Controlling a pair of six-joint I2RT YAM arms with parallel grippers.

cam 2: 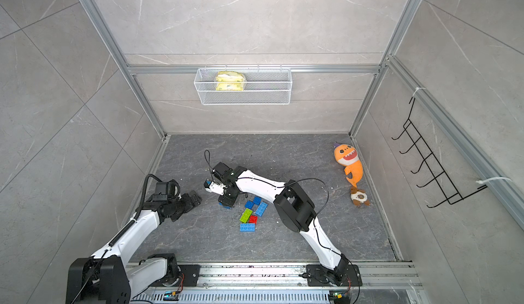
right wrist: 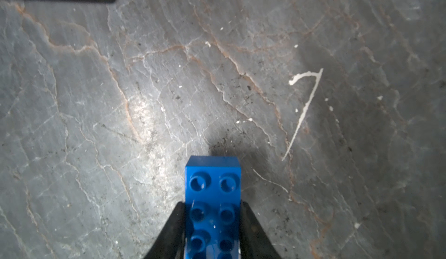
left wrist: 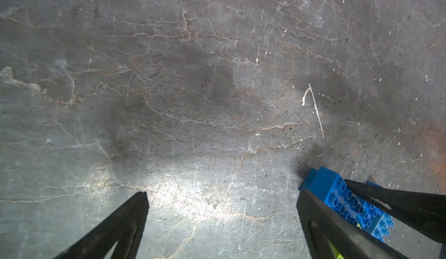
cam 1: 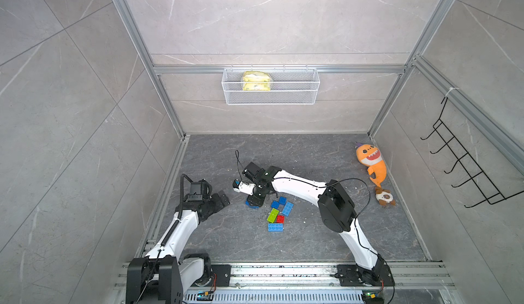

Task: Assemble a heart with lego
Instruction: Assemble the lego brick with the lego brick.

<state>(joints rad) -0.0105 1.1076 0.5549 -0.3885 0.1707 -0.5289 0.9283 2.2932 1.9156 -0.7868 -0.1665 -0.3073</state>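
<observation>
- Right gripper point(right wrist: 212, 207) is clamped on a dark blue brick point(right wrist: 212, 170). Its fingers pinch the long sides, the studs face the wrist camera, and one end pokes out past the tips.
- Left gripper point(left wrist: 222, 197) hangs with its jaws wide apart and nothing between them, low over the bare table point(cam 1: 312, 246) and close to the held brick.
- I judge the step in hand to be carrying this brick to the build. It sits low at the table, and I cannot tell whether it touches.
- The next move, as I read it, calls for a short carry toward the cluster. The studs must then be lined up squarely before I press down, since loose pieces may skid.
- Nearest my base rail, a long blue brick point(cam 1: 275, 227) lies flat, just beside the others.
- Next out, a lime green brick point(cam 1: 272, 215) and a small red brick point(cam 1: 280, 219) lie side by side, apparently touching.
- Beyond them come a light blue brick point(cam 1: 287, 208) and two small blue bricks point(cam 1: 275, 204), packed close.
- Together these make the heart point(cam 1: 279, 213) so far, a flat cluster mid-table with no clear heart outline yet. I cannot tell which pieces are actually pressed together.
- The held brick is just off the cluster's far edge, on my left arm's side.
- Farthest out, an orange plush shark point(cam 1: 371, 160) lies by the far right corner, well apart from the cluster.
</observation>
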